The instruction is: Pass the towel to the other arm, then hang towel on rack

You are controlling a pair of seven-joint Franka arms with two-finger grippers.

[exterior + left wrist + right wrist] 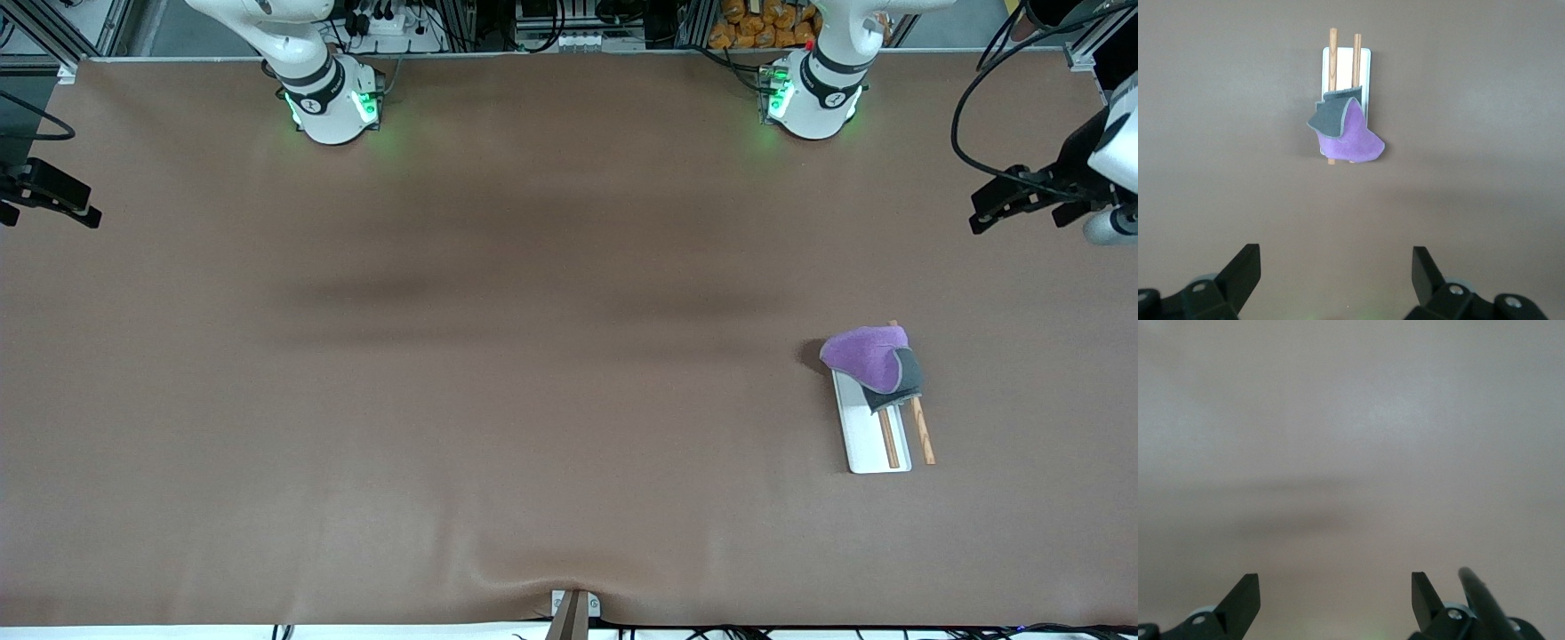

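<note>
Both grippers' jaws, left [1331, 280] and right [1335, 600], spread empty (towel [867, 356] draped on rack [876, 436]).

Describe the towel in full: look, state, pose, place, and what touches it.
The towel is a small, soft purple cloth with a dark grey reverse folded outward at one corner. It hangs crumpled over the two wooden rods of the rack, at the rods' end farther from the front camera, toward the left arm's end of the table. Neither claw touches it.

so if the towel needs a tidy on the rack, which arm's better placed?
Left, probably. The towel is draped over the rack at the left arm's end of the table, and the open left gripper has both in view. The right gripper, open, waits at its own end, seeing only bare table.
</note>
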